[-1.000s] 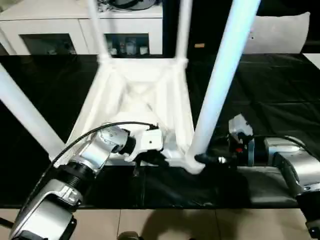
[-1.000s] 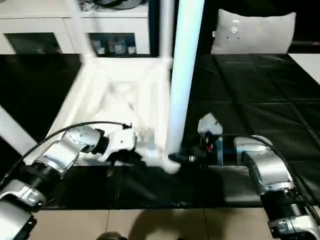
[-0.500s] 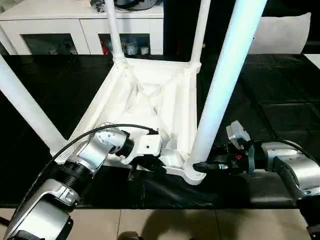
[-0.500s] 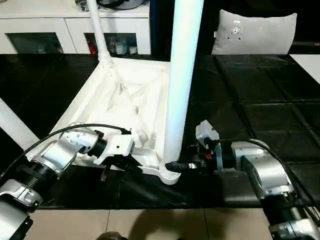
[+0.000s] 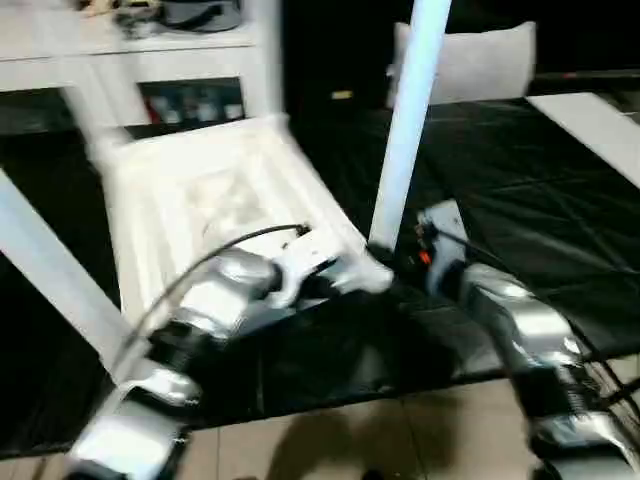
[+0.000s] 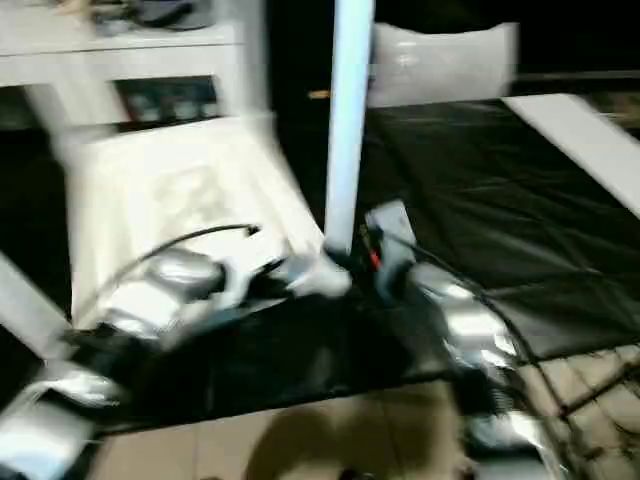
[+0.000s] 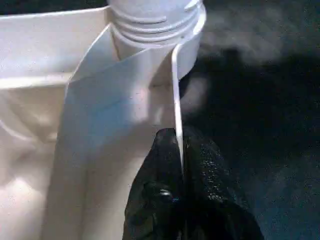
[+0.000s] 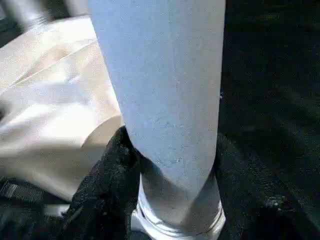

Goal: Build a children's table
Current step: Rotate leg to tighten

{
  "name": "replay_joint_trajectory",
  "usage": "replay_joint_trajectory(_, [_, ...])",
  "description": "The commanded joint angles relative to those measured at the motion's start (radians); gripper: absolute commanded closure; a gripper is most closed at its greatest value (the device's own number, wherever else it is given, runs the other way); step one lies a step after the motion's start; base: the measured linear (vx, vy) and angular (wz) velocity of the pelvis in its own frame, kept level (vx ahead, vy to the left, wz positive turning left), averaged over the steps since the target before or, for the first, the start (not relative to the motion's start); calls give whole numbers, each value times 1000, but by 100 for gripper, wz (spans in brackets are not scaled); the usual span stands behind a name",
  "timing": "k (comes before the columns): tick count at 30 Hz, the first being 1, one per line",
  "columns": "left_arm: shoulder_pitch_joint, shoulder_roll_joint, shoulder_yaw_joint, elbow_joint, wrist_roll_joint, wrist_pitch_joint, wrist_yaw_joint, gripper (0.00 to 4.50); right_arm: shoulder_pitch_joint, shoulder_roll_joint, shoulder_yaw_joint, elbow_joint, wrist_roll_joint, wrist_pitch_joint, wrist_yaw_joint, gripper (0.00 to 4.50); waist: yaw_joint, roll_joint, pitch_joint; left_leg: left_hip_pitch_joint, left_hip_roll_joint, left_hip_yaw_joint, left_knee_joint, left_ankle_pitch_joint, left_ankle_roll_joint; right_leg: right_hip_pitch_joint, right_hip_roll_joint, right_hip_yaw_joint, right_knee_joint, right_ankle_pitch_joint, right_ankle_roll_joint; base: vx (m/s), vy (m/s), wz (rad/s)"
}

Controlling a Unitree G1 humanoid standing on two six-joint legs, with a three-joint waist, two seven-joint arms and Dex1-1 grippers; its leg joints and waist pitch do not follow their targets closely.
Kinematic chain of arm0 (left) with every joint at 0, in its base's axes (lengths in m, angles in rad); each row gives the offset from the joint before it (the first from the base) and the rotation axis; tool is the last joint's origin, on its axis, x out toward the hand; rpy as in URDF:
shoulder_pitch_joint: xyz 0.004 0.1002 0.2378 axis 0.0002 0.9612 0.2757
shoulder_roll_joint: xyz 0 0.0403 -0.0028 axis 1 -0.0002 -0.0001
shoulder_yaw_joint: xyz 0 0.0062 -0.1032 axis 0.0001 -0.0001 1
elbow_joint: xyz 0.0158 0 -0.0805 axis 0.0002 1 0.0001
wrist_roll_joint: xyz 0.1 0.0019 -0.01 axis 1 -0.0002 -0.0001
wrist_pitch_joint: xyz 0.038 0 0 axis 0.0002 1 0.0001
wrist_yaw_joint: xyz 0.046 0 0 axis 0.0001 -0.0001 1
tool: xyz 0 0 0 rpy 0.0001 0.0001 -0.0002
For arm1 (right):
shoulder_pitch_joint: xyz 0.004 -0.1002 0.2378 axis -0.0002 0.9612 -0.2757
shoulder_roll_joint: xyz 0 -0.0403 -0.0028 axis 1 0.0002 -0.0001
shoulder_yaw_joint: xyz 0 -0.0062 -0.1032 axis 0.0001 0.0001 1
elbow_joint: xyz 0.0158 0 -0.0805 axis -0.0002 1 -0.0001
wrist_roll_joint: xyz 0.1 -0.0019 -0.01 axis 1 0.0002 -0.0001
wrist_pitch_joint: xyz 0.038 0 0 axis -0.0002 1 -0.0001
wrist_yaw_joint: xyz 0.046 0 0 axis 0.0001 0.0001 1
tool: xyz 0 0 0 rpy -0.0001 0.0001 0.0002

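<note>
The children's table lies upside down, its white ribbed top point(image 5: 200, 200) on the black work table and its legs pointing up. The near right leg point(image 5: 405, 130) rises from its corner socket point(image 5: 372, 272). My right gripper point(image 5: 395, 262) is shut on this leg just above the socket, a black finger point(image 8: 107, 170) on each side of the tube point(image 8: 165, 90). My left gripper point(image 5: 340, 285) is shut on the thin rim point(image 7: 176, 90) of the top beside that same corner, its fingers point(image 7: 160, 175) pinching the wall. Another leg point(image 5: 50, 280) slants up at the left.
The black-covered work table point(image 5: 520, 180) runs to the right, its front edge close to my arms above the tiled floor point(image 5: 350, 440). A white cabinet point(image 5: 150, 60) stands behind, a grey cushion point(image 5: 480, 60) at the back right. A white strip point(image 5: 590, 120) lies far right.
The whole view has swung and blurred, so the camera moved. My right gripper's fingers have drawn in around the leg's base. The left gripper keeps its hold on the rim.
</note>
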Motion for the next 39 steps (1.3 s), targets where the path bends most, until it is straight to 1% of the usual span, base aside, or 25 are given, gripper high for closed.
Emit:
replay_joint_trajectory(1, [-13, -46, -15, -46, -65, -14, -33, 450, -8, 5, -34, 49, -11, -17, -48, 189, 16, -35, -62, -13, -14, 11, -42, -189, 77, 57, -97, 49, -127, -662, 137, 0, 0, 0])
replay_joint_trajectory(2, [-10, -47, -19, -53, -65, -14, -39, 450, -5, 7, -38, 45, 0, -34, -32, 189, 21, -16, -69, -21, 11, -2, -54, -154, 94, 64, -84, 34, -132, -600, 164, 0, 0, 0])
replay_joint_trajectory(3, [-9, -47, -22, -56, -64, -16, -43, 450, -4, 10, -43, 42, 9, -41, -24, 183, 16, -10, -76, -24, 34, -14, -61, -133, 94, 65, -83, 38, -121, -504, 146, 0, 0, 0])
replay_joint_trajectory(5, [0, -30, -43, -75, -50, -17, -62, 450, 10, 7, -41, 13, 24, -42, 13, 154, 24, -7, -80, -17, 50, -21, -64, -114, 92, 58, -85, 50, -109, -425, 105, 0, 0, 0])
replay_joint_trajectory(6, [2, -17, -53, -78, -41, -27, -72, 450, 18, -2, -33, 1, 26, -50, 35, 154, 31, -9, -82, -26, 57, -27, -68, -67, 96, 64, -92, 63, -80, -323, 39, 51, 17, 9])
replay_joint_trajectory(8, [2, -4, -58, -76, -29, -35, -75, 450, 25, -16, -26, -5, 25, -63, 55, 141, 38, -10, -85, -26, 58, -26, -65, -26, 109, 62, -98, 72, -66, -269, 0, 51, 16, 4])
replay_joint_trajectory(9, [2, 3, -59, -72, -24, -44, -80, 450, 28, -25, -25, -4, 26, -73, 66, 136, 42, -11, -87, -27, 55, -25, -63, -11, 113, 62, -98, 74, -61, -254, -9, 0, 0, 0])
replay_joint_trajectory(10, [1, 18, -62, -64, -17, -60, -92, 450, 35, -43, -29, -16, 40, -70, 101, 126, 51, -11, -89, -29, 55, -25, -62, 23, 122, 65, -101, 79, -52, -225, -25, 0, 0, 0])
replay_joint_trajectory(12, [-1, 50, -73, -51, -8, -98, -118, 450, 46, -76, -38, -33, 66, -65, 165, 109, 66, -11, -100, -38, 62, -31, -52, 121, 164, 65, -99, 86, -22, -93, -48, 0, 0, 0])
replay_joint_trajectory(13, [-1, 50, -73, -51, -8, -98, -118, 450, 46, -76, -38, -33, 66, -65, 165, 101, 68, -12, -99, -39, 62, -30, -49, 137, 171, 61, -99, 88, -19, -75, -55, 0, 0, 0])
replay_joint_trajectory(14, [4, 92, -90, -51, -10, -146, -177, 450, 64, -130, -30, -67, 88, -69, 275, 87, 73, -12, -93, -41, 54, -24, -48, 112, 179, 57, -98, 87, -25, -98, -59, 0, 0, 0])
replay_joint_trajectory(15, [4, 92, -90, -51, -10, -146, -177, 450, 64, -130, -30, -67, 88, -69, 275, 87, 78, -13, -90, -41, 52, -21, -48, 87, 176, 58, -100, 89, -29, -128, -51, 0, 0, 0])
replay_joint_trajectory(16, [8, 117, -98, -52, -13, -173, -212, 450, 78, -168, -20, -91, 98, -71, 351, 67, 81, -12, -88, -39, 49, -17, -52, 56, 161, 59, -99, 87, -36, -197, -38, 0, 0, 0])
replay_joint_trajectory(17, [10, 133, -103, -52, -14, -190, -234, 450, 87, -192, -10, -107, 104, -69, 399, 67, 85, -13, -85, -39, 47, -15, -53, 21, 152, 61, -95, 85, -47, -254, -15, 0, 0, 0])
replay_joint_trajectory(20, [21, 189, -127, -58, -25, -285, -337, 450, 107, -278, 29, -127, 91, -84, 515, 37, 89, -12, -78, -30, 47, -13, -59, -39, 118, 54, -89, 79, -66, -367, 35, 0, 0, 0])
replay_joint_trajectory(23, [25, 231, -156, -55, -24, -350, -414, 450, 112, -332, 56, -133, 96, -94, 611, 37, 93, -14, -78, -28, 44, -13, -61, -75, 100, 54, -86, 76, -74, -411, 65, 0, 0, 0])
replay_joint_trajectory(25, [27, 252, -174, -53, -18, -374, -447, 450, 118, -353, 69, -142, 107, -107, 677, 37, 100, -12, -78, -25, 46, -12, -60, -80, 104, 49, -85, 77, -74, -407, 62, 0, 0, 0])
replay_joint_trajectory(27, [33, 272, -190, -54, -20, -417, -492, 450, 126, -379, 88, -160, 124, -109, 766, 37, 106, -12, -79, -24, 49, -13, -61, -77, 105, 49, -86, 78, -70, -395, 53, 0, 0, 0])
replay_joint_trajectory(28, [37, 278, -194, -57, -24, -427, -511, 450, 129, -388, 96, -169, 133, -109, 803, 62, 110, -13, -81, -25, 52, -14, -61, -68, 110, 49, -87, 82, -66, -376, 46, 0, 0, 0])
replay_joint_trajectory(31, [44, 291, -203, -70, -39, -453, -565, 450, 132, -406, 118, -182, 153, -92, 869, 71, 122, -12, -86, -27, 60, -18, -59, -28, 121, 50, -90, 86, -52, -317, 15, 0, 0, 0])
replay_joint_trajectory(32, [45, 296, -208, -75, -42, -458, -580, 450, 132, -410, 127, -183, 154, -92, 885, 76, 128, -14, -87, -27, 61, -17, -57, -13, 125, 50, -92, 89, -47, -297, 1, 0, 0, 0])
replay_joint_trajectory(33, [45, 302, -214, -80, -43, -464, -595, 450, 131, -414, 136, -183, 153, -95, 901, 105, 129, -14, -86, -29, 62, -18, -58, -8, 128, 50, -92, 89, -46, -294, -3, 0, 0, 0])
replay_joint_trajectory(34, [45, 306, -218, -83, -44, -469, -605, 450, 130, -416, 142, -182, 152, -98, 913, 105, 132, -13, -86, -29, 63, -18, -58, -7, 129, 50, -93, 89, -45, -295, -10, 0, 0, 0])
replay_joint_trajectory(37, [43, 310, -224, -83, -42, -478, -617, 450, 128, -416, 151, -180, 151, -90, 927, 120, 134, -14, -84, -29, 60, -16, -59, -15, 118, 50, -94, 89, -49, -320, -8, 0, 0, 0])
replay_joint_trajectory(39, [38, 313, -235, -78, -37, -507, -640, 450, 123, -408, 169, -176, 155, -82, 954, 151, 135, -15, -83, -28, 57, -15, -60, -26, 110, 51, -92, 87, -55, -348, 3, 0, 0, 0])
